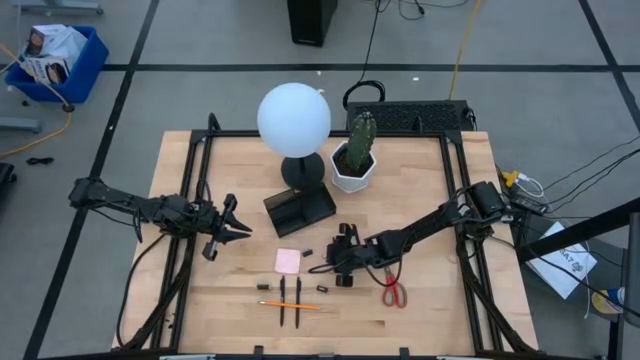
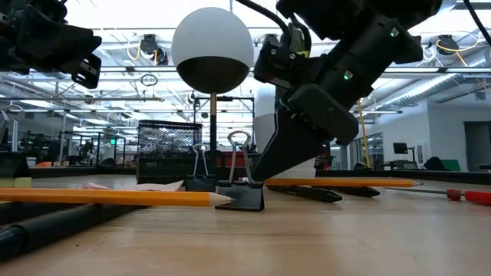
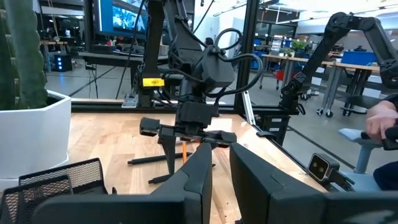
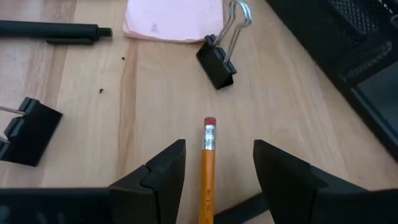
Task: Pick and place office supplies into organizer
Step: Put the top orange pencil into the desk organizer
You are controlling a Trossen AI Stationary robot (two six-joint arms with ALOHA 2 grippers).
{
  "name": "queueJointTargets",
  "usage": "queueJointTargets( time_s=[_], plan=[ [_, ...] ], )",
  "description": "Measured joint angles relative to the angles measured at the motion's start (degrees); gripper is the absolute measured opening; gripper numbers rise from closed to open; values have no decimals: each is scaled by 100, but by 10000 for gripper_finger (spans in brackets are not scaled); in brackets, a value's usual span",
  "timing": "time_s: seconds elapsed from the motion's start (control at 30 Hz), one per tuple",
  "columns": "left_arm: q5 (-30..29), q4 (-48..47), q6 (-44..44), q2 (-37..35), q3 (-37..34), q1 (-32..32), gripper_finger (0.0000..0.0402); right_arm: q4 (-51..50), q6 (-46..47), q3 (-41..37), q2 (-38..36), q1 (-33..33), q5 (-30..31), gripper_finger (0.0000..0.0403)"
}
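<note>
My right gripper [image 1: 343,258] [image 4: 214,167] is open and points down close over the table, near the middle. An orange pencil [image 4: 208,165] lies on the wood between its two fingers, eraser end forward, with a gap on each side. Ahead of it are a black binder clip [image 4: 217,62], the pink sticky pad [image 4: 174,18] [image 1: 288,260] and the black organizer [image 1: 300,210] [image 4: 364,56]. Two black pens [image 1: 290,300] and a second orange pencil [image 1: 290,305] lie nearer the front edge. The red-handled scissors [image 1: 394,292] lie to the right. My left gripper [image 1: 236,222] [image 3: 221,171] waits open, left of the organizer.
A white globe lamp [image 1: 294,120] and a cactus in a white pot [image 1: 354,160] stand behind the organizer. More binder clips [image 2: 245,192] [image 4: 28,127] lie around the right gripper. A person's hand [image 3: 379,121] shows beyond the table's front edge.
</note>
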Motion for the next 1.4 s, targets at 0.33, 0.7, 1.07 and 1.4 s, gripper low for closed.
queueJointTargets(
  time_s=[0.33, 0.7, 1.07, 1.4],
  plan=[
    [0, -2, 2, 0, 0, 0, 63, 424, 123, -317, -1, -11, -283, 180],
    [-2, 20, 24, 0, 0, 0, 63, 506, 354, -320, -1, -217, -599, 142],
    [-4, 40, -1, 0, 0, 0, 63, 447, 323, -305, 139, -221, -730, 56],
    [-37, 223, 168, -1, 0, 0, 63, 529, 308, -311, 121, -221, -731, 18]
  ],
)
